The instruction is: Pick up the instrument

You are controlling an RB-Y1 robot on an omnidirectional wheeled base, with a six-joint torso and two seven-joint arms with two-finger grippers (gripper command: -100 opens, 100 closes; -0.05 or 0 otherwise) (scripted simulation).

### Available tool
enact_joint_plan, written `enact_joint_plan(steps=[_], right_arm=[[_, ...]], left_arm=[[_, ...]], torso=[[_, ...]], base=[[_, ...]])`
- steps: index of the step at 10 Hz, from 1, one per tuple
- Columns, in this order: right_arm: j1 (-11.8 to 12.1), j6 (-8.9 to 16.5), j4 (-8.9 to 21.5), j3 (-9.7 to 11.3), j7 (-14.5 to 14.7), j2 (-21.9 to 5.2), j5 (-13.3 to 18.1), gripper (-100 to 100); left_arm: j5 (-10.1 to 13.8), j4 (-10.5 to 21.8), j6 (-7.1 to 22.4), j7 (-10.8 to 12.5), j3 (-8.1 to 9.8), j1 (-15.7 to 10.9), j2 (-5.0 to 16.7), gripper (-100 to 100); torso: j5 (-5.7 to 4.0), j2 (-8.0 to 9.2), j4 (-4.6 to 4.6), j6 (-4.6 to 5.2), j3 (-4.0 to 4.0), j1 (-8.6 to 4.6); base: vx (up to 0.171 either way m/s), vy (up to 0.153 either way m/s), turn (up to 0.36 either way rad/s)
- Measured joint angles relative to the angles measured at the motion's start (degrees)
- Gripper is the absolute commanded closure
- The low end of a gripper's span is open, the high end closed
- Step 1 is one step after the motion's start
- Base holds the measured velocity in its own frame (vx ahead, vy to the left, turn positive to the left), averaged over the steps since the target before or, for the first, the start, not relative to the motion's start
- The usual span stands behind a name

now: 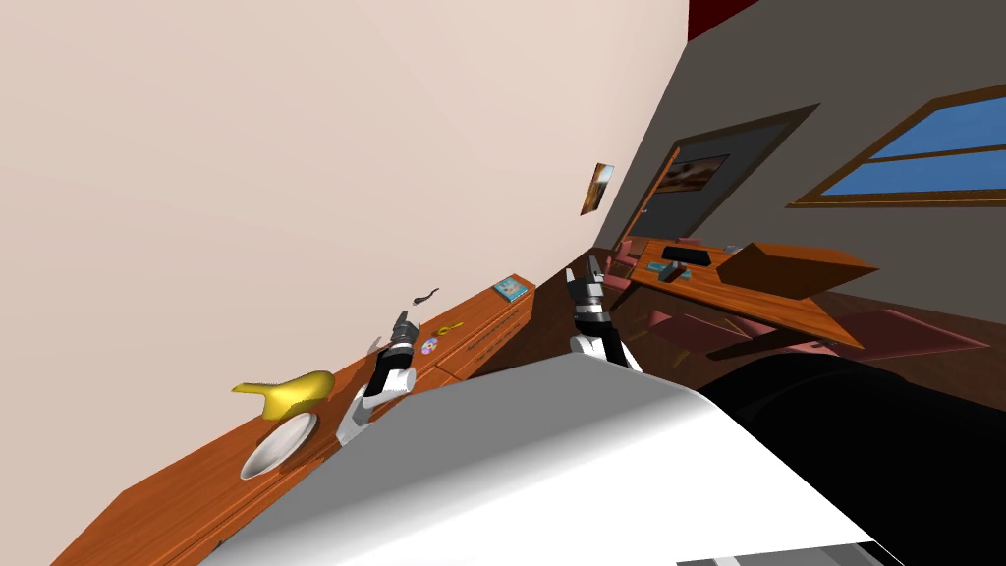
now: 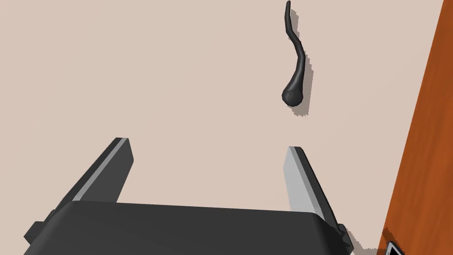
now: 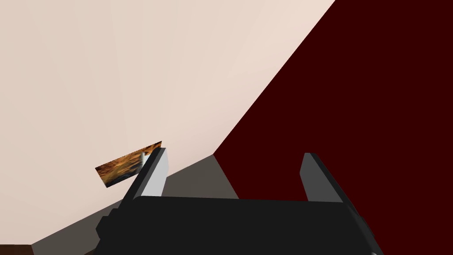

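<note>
The slim dark instrument [image 2: 292,92], curved with a bulb end, sits against the beige wall [image 2: 155,66] above the table [image 1: 177,491], off to one side of the left claw [image 2: 208,144], whose fingers stand apart and empty. Pushed straight ahead, I judge the blades would strike the wall and miss the instrument, or knock it down.

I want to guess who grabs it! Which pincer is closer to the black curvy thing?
Left. The left pincer is open, pointing at the wall with the black curvy thing just beyond its fingertips. The right pincer is raised farther off, away from it.
</note>
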Motion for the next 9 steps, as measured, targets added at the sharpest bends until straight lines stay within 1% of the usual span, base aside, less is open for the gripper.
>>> enact_joint_plan(steps=[1, 2, 3, 4, 5, 6, 7, 9], right_arm=[[0.00, 0.00, 0.00, 0.00, 0.00, 0.00, 0.00, 0], [0.00, 0.00, 0.00, 0.00, 0.00, 0.00, 0.00, 0], [0.00, 0.00, 0.00, 0.00, 0.00, 0.00, 0.00, 0], [0.00, 0.00, 0.00, 0.00, 0.00, 0.00, 0.00, 0], [0.00, 0.00, 0.00, 0.00, 0.00, 0.00, 0.00, 0], [0.00, 0.00, 0.00, 0.00, 0.00, 0.00, 0.00, 0], [0.00, 0.00, 0.00, 0.00, 0.00, 0.00, 0.00, 0], [0.00, 0.00, 0.00, 0.00, 0.00, 0.00, 0.00, 0]], left_arm=[[0.40, 0.78, 1.35, 0.10, 0.57, -0.19, 0.28, -100], [0.62, 2.06, 2.53, 0.18, 0.95, -1.05, 0.56, -100], [0.69, 3.28, 2.81, 0.21, 1.03, -1.45, 0.68, -100], [1.09, 4.59, 3.81, 0.37, 1.53, -2.13, 1.14, -100], [1.40, 6.89, 4.11, 0.59, 1.69, -2.76, 1.63, -100], [2.03, 8.77, 5.28, 0.99, 2.23, -3.52, 2.52, -100], [2.35, 10.11, 6.51, 1.26, 2.61, -3.96, 2.95, -100], [2.81, 13.04, 8.79, 1.46, 3.37, -4.90, 3.16, -100]], torso=[[0.00, -0.01, 0.00, 0.01, -0.01, -0.01], [0.00, -0.03, 0.00, 0.01, -0.02, 0.00], [0.00, -0.05, -0.01, 0.00, -0.03, 0.02], [0.00, -0.06, -0.01, 0.02, -0.03, 0.01], [0.00, -0.05, -0.01, 0.00, -0.03, 0.01], [0.00, -0.05, -0.01, 0.01, -0.03, 0.00], [0.00, -0.05, -0.01, 0.00, -0.03, 0.01], [0.01, -0.08, -0.02, -0.01, -0.05, 0.02]], base=[[-0.012, -0.014, -0.030], [-0.005, -0.006, 0.003], [-0.007, -0.014, -0.062], [-0.008, -0.013, -0.048], [-0.010, -0.017, -0.085], [-0.007, -0.012, -0.043], [-0.001, -0.012, -0.090], [0.006, -0.011, -0.085]])
